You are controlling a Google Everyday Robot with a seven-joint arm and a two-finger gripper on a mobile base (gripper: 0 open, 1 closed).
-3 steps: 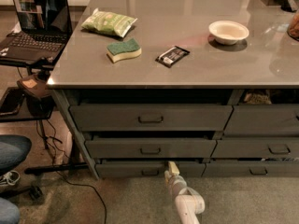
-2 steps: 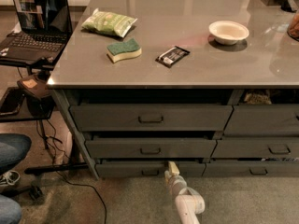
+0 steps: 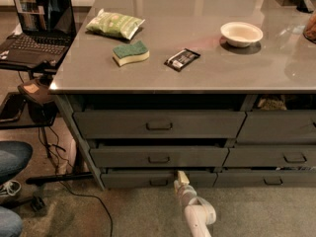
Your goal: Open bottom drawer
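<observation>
The bottom drawer [image 3: 133, 179] is the slimmest dark grey front of the left stack, with a small loop handle [image 3: 159, 182] at its centre. It stands slightly out from the cabinet, a dark gap showing along its top edge. My gripper [image 3: 181, 176] comes up from the bottom of the view on a white arm [image 3: 197, 212]. Its tip rests at the drawer's top edge, just right of the handle. The two taller drawers [image 3: 159, 124] above it also stand slightly out.
The grey counter [image 3: 197, 38] holds a green chip bag [image 3: 114, 23], a sponge [image 3: 130, 52], a dark snack bar [image 3: 182, 59] and a white bowl [image 3: 241, 33]. A laptop [image 3: 34, 23] sits on a side stand at left. Cables [image 3: 64, 181] lie on the floor.
</observation>
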